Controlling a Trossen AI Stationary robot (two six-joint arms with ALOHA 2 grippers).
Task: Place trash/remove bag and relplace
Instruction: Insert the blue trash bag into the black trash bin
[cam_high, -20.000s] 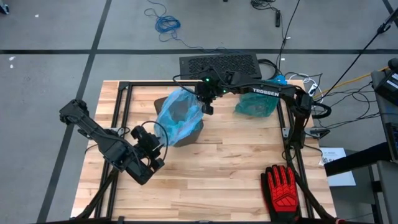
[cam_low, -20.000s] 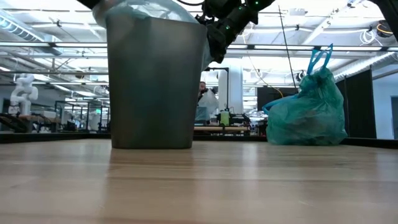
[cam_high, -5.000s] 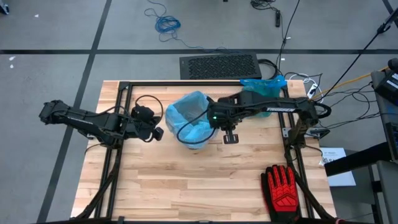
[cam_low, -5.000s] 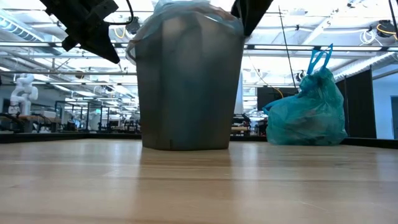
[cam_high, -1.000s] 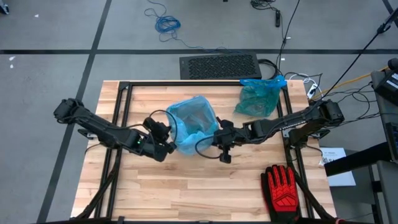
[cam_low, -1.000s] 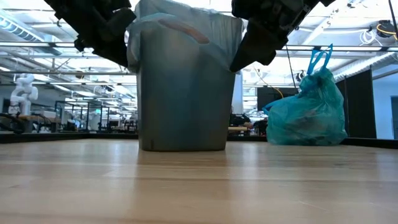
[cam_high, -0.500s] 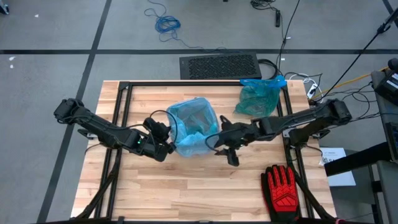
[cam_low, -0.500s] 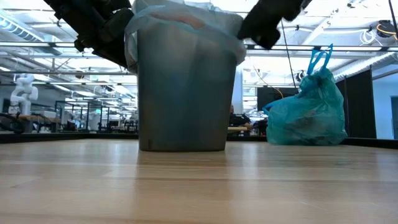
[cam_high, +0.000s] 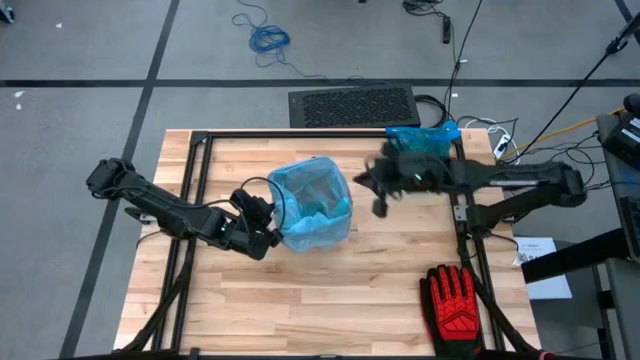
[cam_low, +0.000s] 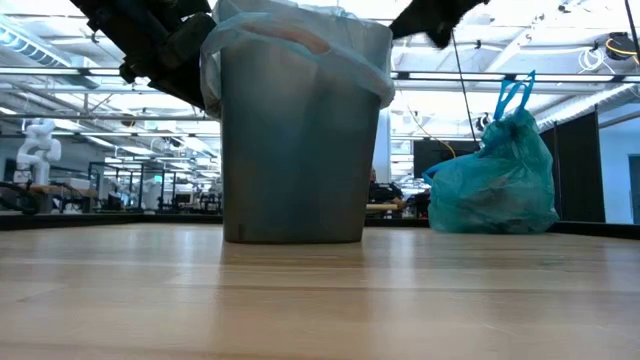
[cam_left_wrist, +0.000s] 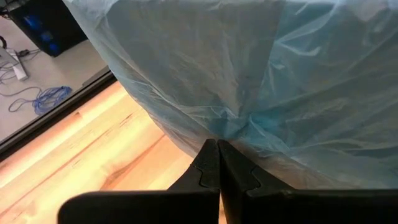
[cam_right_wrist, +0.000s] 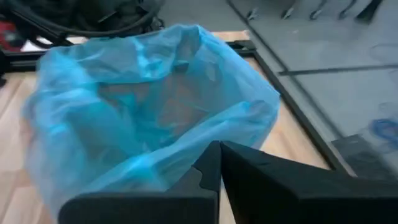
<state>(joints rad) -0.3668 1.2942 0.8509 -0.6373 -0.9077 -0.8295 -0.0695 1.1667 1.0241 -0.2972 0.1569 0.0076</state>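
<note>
From above, the bin (cam_high: 312, 205) stands mid-table with a fresh blue liner (cam_high: 305, 192) folded over its rim; the left gripper (cam_high: 262, 232) pinches the liner's overhang on the bin's left side. The right gripper (cam_high: 378, 196) hangs clear of the bin, in front of the tied bag (cam_high: 415, 160), and is too blurred to tell whether it is clenched. A red glove (cam_high: 455, 302) lies at the table's near right corner. No loose trash shows on the wood.

At table height, the bin sits flat, the liner draped over its rim, the full bag (cam_low: 495, 185) well apart to the side.

Left wrist view: the fingers (cam_left_wrist: 211, 168) are clamped together on a fold of liner (cam_left_wrist: 261, 93).

Right wrist view: the fingers (cam_right_wrist: 214, 168) meet with nothing between them, looking down into the liner's (cam_right_wrist: 149, 99) open mouth.

One risk: a left pull with nothing holding the far side could tip the bin or drag the liner off.
</note>
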